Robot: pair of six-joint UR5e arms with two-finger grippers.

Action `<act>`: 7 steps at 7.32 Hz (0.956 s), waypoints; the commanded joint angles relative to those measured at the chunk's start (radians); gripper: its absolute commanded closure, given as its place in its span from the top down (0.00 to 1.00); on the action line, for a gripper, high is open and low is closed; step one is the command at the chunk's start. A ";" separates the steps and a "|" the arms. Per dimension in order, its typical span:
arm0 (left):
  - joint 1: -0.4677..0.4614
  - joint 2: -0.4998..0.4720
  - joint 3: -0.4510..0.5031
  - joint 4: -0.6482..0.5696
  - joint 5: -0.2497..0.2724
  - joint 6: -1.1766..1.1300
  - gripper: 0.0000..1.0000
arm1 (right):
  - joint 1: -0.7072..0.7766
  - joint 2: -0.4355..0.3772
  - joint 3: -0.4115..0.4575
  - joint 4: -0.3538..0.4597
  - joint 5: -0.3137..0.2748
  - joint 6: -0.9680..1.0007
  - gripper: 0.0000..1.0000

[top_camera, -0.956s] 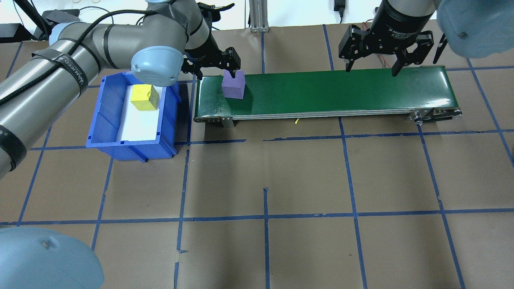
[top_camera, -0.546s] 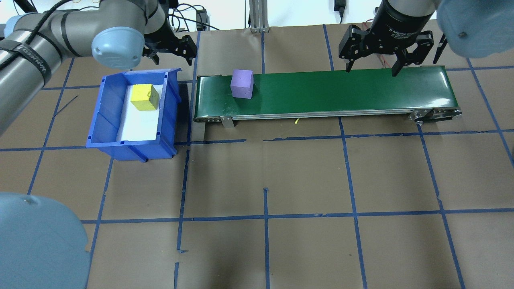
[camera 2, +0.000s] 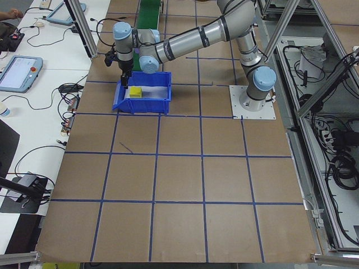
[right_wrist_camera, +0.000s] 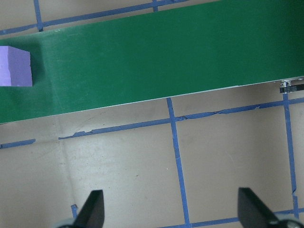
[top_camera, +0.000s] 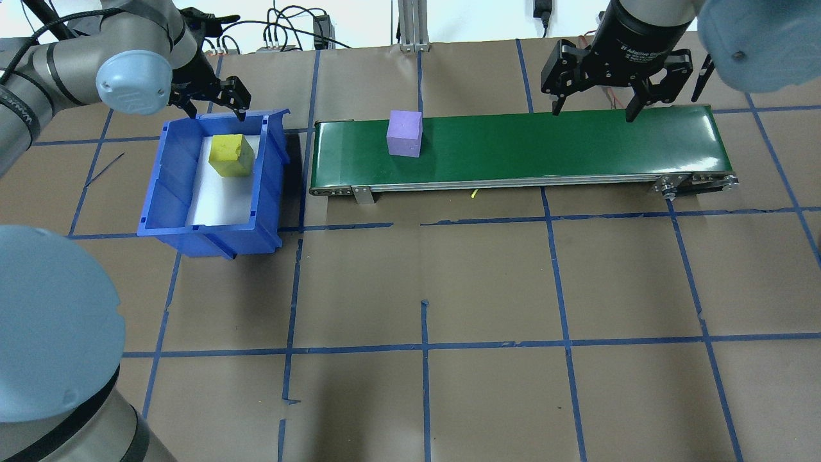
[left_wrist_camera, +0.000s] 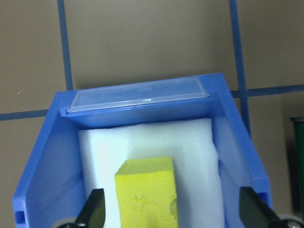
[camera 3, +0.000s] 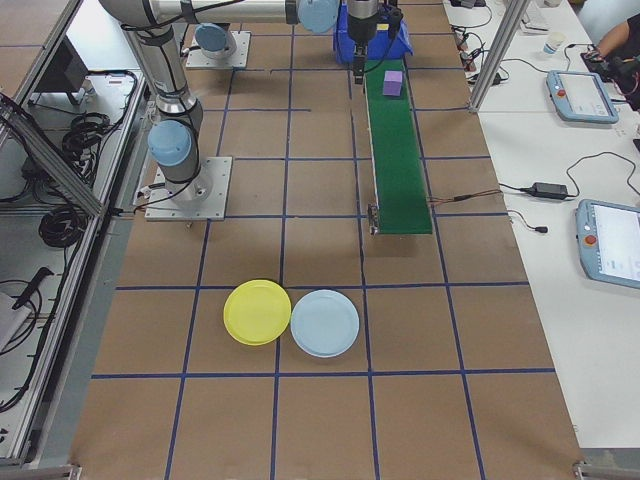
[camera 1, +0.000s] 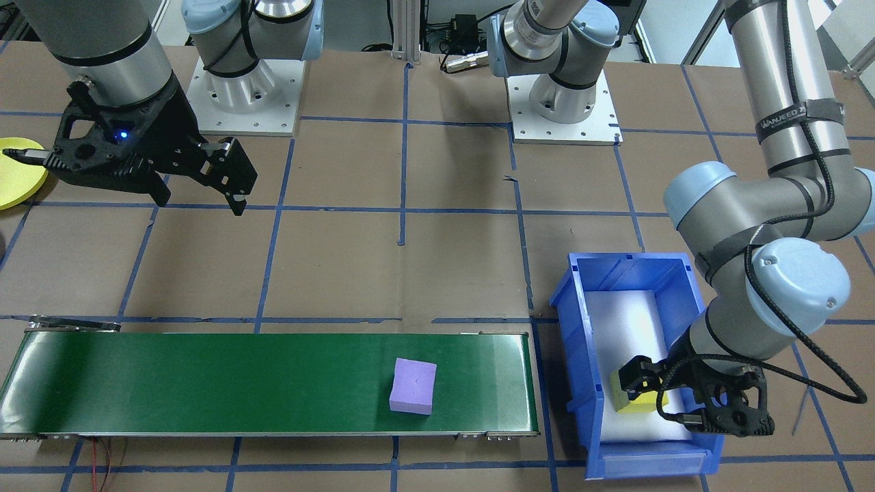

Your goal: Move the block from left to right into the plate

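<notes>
The left gripper (top_camera: pixel 218 102) hangs over the far end of a blue rectangular plastic bin (top_camera: pixel 168 192), its two black fingers spread wide and holding nothing. In the left wrist view the fingertips (left_wrist_camera: pixel 93 208) stand either side of a yellow foam cube (left_wrist_camera: pixel 147 194), which sits on a white foam liner (left_wrist_camera: pixel 142 142) inside the bin; the fingers do not touch it. The cube's top is rough and pitted.

To the right of the bin runs a long green conveyor belt (top_camera: pixel 545 144). A lilac foam cube (top_camera: pixel 405 133) with flat, smooth faces rests upright on the belt near its left end, well apart from both grippers.

The right gripper (top_camera: pixel 593 106) hovers above the table beside the belt's right portion, its fingers also wide apart and empty. In the right wrist view the lilac cube shows only at the far left edge, on the belt.

The round, shallow, bright yellow-green plastic plate (camera 3: pixel 257 312) lies on the brown paper-covered table (top_camera: pixel 423 289) beyond the belt's right end, touching or just beside a pale blue round plate (camera 3: pixel 325 323). Both plates hold nothing. Blue tape lines grid the table. Nothing lies on the belt between the lilac cube and the right gripper.
</notes>
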 commanded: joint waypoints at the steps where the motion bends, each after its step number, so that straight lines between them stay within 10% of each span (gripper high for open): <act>1: 0.013 -0.026 -0.048 0.009 -0.005 -0.003 1.00 | 0.000 0.000 0.000 0.000 0.000 0.000 1.00; 4: 0.013 -0.056 -0.086 0.072 -0.014 -0.029 0.94 | 0.000 0.000 0.000 0.000 0.000 0.002 1.00; 6: 0.013 -0.050 -0.057 0.069 -0.005 -0.012 0.27 | -0.003 0.000 0.000 0.000 0.000 0.000 1.00; 7: 0.013 -0.026 -0.057 0.059 -0.002 -0.015 0.16 | -0.014 0.001 -0.005 -0.002 0.000 -0.005 1.00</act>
